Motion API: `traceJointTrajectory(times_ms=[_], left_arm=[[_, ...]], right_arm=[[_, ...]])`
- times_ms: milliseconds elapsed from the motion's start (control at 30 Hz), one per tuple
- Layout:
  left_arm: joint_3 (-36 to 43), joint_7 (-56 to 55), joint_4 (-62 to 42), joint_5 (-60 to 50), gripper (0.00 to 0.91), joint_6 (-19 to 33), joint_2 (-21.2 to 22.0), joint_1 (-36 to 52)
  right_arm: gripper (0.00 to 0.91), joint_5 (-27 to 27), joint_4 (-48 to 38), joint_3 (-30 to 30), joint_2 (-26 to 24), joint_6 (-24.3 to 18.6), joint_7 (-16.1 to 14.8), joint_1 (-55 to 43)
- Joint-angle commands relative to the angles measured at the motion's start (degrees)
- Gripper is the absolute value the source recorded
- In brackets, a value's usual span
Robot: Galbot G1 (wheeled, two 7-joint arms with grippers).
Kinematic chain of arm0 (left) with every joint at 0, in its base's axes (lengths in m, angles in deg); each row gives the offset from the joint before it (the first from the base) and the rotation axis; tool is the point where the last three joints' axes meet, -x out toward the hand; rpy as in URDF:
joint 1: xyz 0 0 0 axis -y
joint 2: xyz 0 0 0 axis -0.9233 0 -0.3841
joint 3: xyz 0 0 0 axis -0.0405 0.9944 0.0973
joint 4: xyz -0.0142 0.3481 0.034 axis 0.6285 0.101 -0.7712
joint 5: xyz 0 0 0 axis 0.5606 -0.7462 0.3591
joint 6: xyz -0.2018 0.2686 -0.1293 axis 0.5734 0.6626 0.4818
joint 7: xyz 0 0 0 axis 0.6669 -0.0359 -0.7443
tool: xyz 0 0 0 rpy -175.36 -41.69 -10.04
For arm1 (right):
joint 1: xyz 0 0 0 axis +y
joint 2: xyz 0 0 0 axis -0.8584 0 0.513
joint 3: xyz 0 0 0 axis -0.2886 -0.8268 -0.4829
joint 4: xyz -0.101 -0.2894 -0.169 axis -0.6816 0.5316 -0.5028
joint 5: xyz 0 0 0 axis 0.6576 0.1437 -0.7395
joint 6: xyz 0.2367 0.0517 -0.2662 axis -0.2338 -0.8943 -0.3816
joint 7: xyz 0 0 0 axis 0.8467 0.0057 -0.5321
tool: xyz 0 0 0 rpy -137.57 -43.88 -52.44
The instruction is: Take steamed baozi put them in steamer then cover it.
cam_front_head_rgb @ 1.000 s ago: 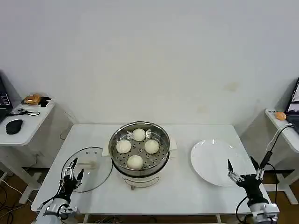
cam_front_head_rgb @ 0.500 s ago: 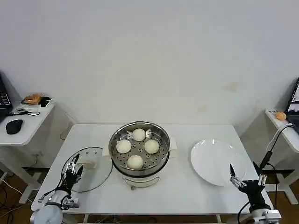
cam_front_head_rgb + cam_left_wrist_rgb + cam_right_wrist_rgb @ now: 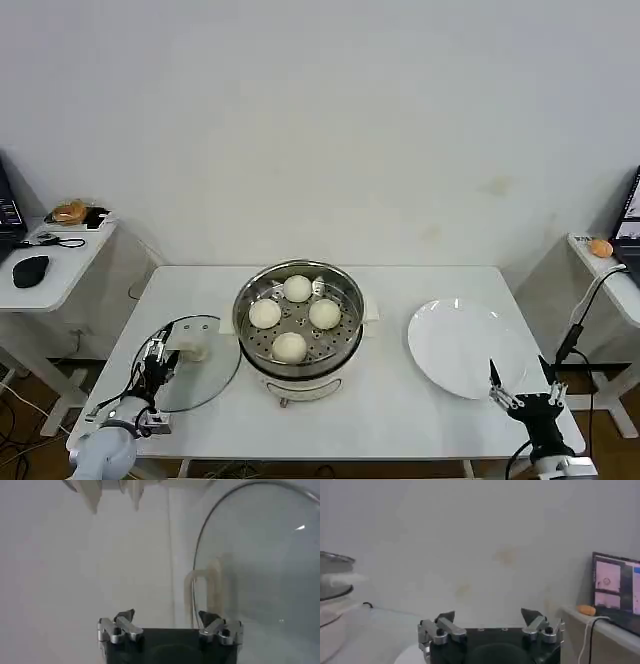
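Over the last second the left claw (image 3: 157,362) had slid forward over the near edge of the lid (image 3: 190,362), released, just short of its cream handle (image 3: 191,351). The lid lay flat on the tabletop (image 3: 400,410) beside the steamer (image 3: 298,318), which held all four buns (image 3: 290,347). Covering remained. The right claw (image 3: 520,398), released and empty, had drawn back toward the tabletop's near edge by the plate (image 3: 462,346).

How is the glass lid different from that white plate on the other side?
The cover is clear glass with a cream bar handle; the plate is solid white and bare. The cover lies on the steamer's left, at the left claw; the plate lies on its right. Both are round and flat on the table.
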Motion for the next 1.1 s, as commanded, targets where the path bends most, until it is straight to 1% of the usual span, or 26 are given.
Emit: traceJointTrajectory(times_ms=[33,333,367,400,433,500,533,667,867,1100], left_arm=[[0.45,-0.14,-3.18,-0.44,0.907,0.13,0.19,2.78],[0.95,-0.63,-3.53,-0.41,0.907,0.54,0.44,4.10],[1.03,-0.74,-3.63,-0.41,0.705,0.57,0.51,4.17],[1.06,-0.72,-3.78,-0.50,0.584,0.64,0.68,4.27],[1.16,-0.77,-4.12,-0.58,0.302,0.68,0.80,4.38],[1.23,-1.17,-4.76,-0.80,0.111,0.97,1.00,4.53],[1.22,-1.38,-5.05,-0.89,0.000,1.27,1.16,4.60],[1.00,-2.28,-5.60,-2.01,0.000,1.77,1.85,4.98],[0.63,-3.74,-4.52,-2.03,0.000,2.62,1.74,4.08],[-1.25,-7.03,-0.59,-2.18,0.000,2.68,1.75,1.03]], right_arm=[[0.907,-0.32,-0.04,-0.15,0.43,-0.22,0.00,0.27],[0.907,-0.94,-0.45,-0.62,0.98,-0.55,0.02,0.21],[0.907,-1.00,-0.48,-0.66,1.02,-0.58,0.02,0.22],[0.907,-1.07,-0.50,-0.68,1.09,-0.63,0.02,0.21],[0.907,-1.12,-0.55,-0.70,1.11,-0.66,0.01,0.22],[0.907,-1.22,-0.64,-0.70,1.18,-0.71,0.02,0.22],[0.907,-1.25,-0.64,-0.71,1.19,-0.74,0.01,0.24],[0.907,-1.30,-0.73,-0.71,1.20,-0.79,0.01,0.31],[0.907,-1.40,-0.78,-1.05,1.14,-0.75,-0.01,0.06],[0.907,-1.72,-0.51,-1.65,1.02,-0.66,-0.02,-0.03]])
